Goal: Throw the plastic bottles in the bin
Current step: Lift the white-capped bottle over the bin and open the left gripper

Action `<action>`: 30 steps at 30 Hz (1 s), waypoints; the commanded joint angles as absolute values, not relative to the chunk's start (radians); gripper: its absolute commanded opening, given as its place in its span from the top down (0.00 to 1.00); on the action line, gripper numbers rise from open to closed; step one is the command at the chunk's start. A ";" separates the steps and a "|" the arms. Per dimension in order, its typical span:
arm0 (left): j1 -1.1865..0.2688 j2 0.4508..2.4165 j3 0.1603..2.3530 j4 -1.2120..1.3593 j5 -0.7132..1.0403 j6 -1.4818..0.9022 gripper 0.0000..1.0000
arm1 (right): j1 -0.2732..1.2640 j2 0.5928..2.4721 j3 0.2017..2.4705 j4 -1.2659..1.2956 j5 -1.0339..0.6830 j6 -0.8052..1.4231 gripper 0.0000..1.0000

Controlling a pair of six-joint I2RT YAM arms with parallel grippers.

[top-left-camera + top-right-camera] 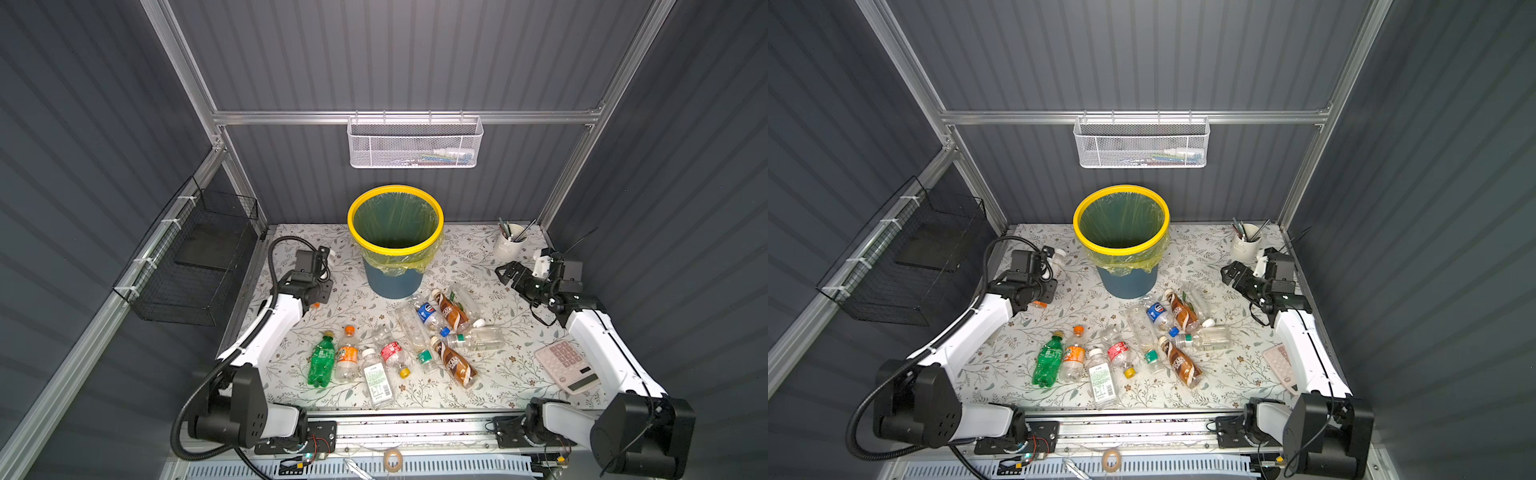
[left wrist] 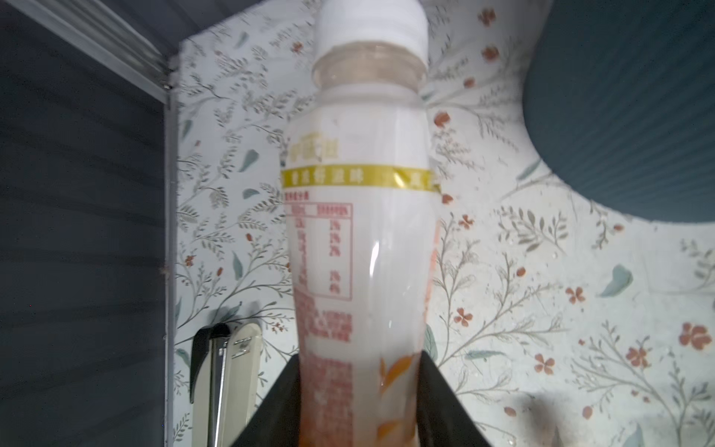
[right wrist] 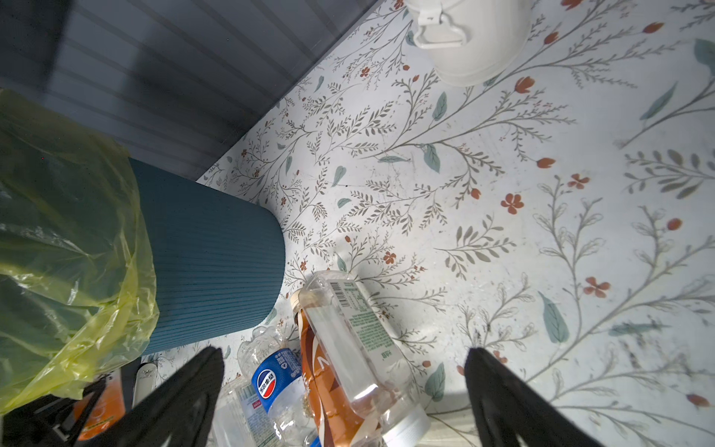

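- The left tool (image 2: 358, 358) is clamped on a white-capped bottle (image 2: 360, 232) with a yellow band. Its black fingers (image 2: 435, 391) press both sides of the lower body. In both top views the pair sits left of the bin (image 1: 392, 282). Whether the bottle rests on the table (image 1: 465, 257) or hangs just above it I cannot tell.
- Beside that tool, on the side away from the bin, lies a cream object, possibly a stapler (image 2: 228, 379).
- In front of the bin and to its left, four bottles lie on the table. A green bottle (image 1: 321, 360) touches an orange-labelled bottle (image 1: 347, 353). Next come a square white-labelled bottle (image 1: 376, 376) and a red-labelled bottle (image 1: 392, 353).
- The bin stands upright against the back wall, with its yellow liner folded over the rim.
- In front of the bin and to its right is a heap. It includes a long clear bottle (image 1: 411, 330), a Pepsi bottle (image 1: 428, 312), two brown coffee bottles (image 1: 453, 313) (image 1: 457, 365) and a squat clear bottle (image 1: 482, 338).
- The right tool (image 3: 344, 358) is spread wide and grips nothing. It hovers right of the bin, above the heap's far edge.
- A white pen cup (image 1: 510, 243) stands right of the bin.
- A calculator (image 1: 567, 365) lies farther right and forward.
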State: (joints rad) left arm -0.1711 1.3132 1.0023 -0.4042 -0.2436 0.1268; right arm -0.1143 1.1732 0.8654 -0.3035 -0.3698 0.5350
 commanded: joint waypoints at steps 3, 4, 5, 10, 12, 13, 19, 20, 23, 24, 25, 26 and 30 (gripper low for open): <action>-0.028 1.122 0.944 -0.274 -0.134 -0.194 0.57 | -0.147 1.133 0.827 -0.309 -0.371 0.520 0.01; -0.016 1.099 0.940 -0.258 -0.123 -0.241 0.56 | -0.154 1.128 0.818 -0.312 -0.371 0.519 0.01; -0.006 1.085 0.944 -0.246 -0.102 -0.279 0.56 | -0.161 1.124 0.809 -0.314 -0.373 0.518 0.01; 0.000 1.117 1.086 -0.213 0.057 -0.342 0.58 | -0.184 1.091 0.771 -0.323 -0.381 0.507 0.01; 0.000 1.176 1.185 -0.189 0.173 -0.364 0.61 | -0.184 1.091 0.767 -0.320 -0.388 0.507 0.01; -0.005 1.214 1.246 -0.178 0.237 -0.382 0.61 | -0.185 1.094 0.766 -0.315 -0.401 0.512 0.01; -0.321 1.444 1.696 -0.312 0.185 -0.208 0.56 | -0.182 1.112 0.788 -0.296 -0.489 0.534 0.01; -0.333 1.481 1.750 -0.335 0.216 -0.226 0.54 | -0.182 1.138 0.791 -0.300 -0.490 0.530 0.01; -0.356 1.522 1.799 -0.352 0.220 -0.249 0.35 | -0.183 1.127 0.790 -0.319 -0.472 0.514 0.01; -0.360 1.529 1.809 -0.372 0.200 -0.255 0.09 | -0.181 1.125 0.788 -0.328 -0.458 0.506 0.01; -0.360 1.534 1.823 -0.405 0.166 -0.259 0.01 | -0.181 1.125 0.787 -0.335 -0.447 0.501 0.01; -0.360 1.533 1.834 -0.442 0.116 -0.256 0.00 | -0.183 1.125 0.787 -0.344 -0.438 0.499 0.01; -0.359 1.477 1.806 -0.479 -0.023 -0.239 0.01 | -0.181 1.094 0.790 -0.354 -0.428 0.497 0.01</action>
State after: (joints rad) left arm -0.3656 1.5177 1.8038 -0.4019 0.0902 -0.2577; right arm -0.1825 1.1145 0.7731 -0.3305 -0.4427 0.5140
